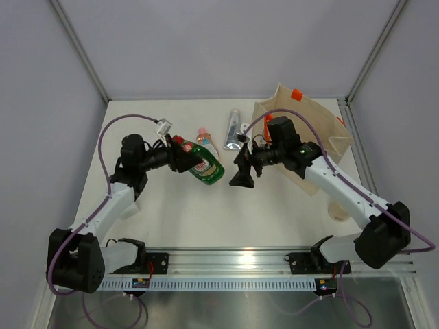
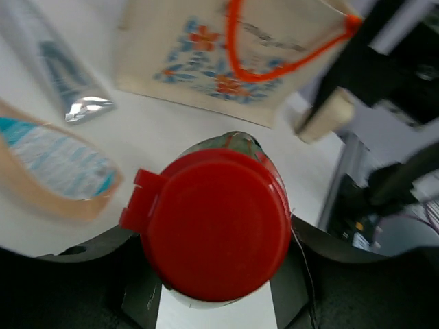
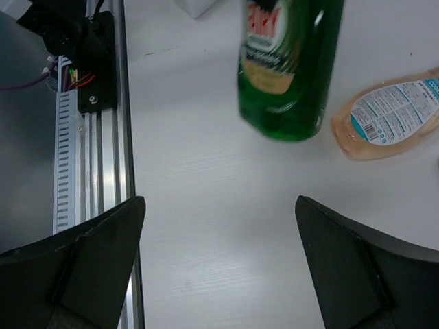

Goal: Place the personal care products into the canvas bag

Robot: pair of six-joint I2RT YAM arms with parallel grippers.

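Left of centre over the table (image 1: 171,226), the green bottle (image 1: 207,168), glossy with a red cap (image 2: 216,223), is clamped at its cap end by the left gripper (image 1: 180,151). This looks like the handover step. Next comes a pass to the right gripper, on the side of the canvas bag (image 1: 322,123), standing far right. The right gripper (image 1: 241,169) hangs wide open and empty.

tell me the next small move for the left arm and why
Probably move the lifted green bottle right toward the right gripper, to hand it over. The left gripper is closed on the bottle just below its red cap, so the grasp looks made. The bag stands off to the right, beyond the open, empty right gripper.
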